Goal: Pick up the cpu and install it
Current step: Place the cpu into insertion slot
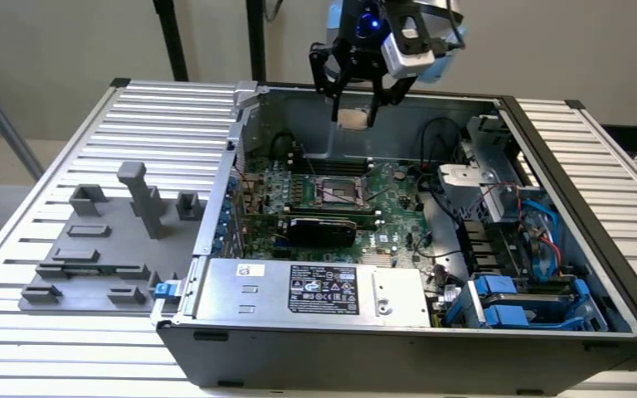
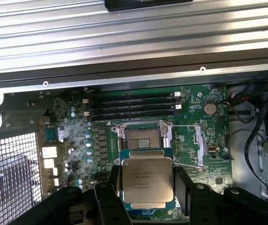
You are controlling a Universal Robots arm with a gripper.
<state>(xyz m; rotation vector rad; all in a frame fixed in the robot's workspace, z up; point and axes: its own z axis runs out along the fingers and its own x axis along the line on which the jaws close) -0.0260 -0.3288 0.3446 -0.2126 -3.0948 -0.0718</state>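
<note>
Wrist view: tool holds cpu above the socket.

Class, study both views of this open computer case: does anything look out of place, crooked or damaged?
Nothing looks damaged or spilled. The one thing out of its seat is the cpu, gripped by the pincer above the motherboard, while the socket stands empty.

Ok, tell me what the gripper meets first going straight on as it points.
The gripper and its held cpu would likely land on the socket, or the board just beside it; depth is unclear.
</note>
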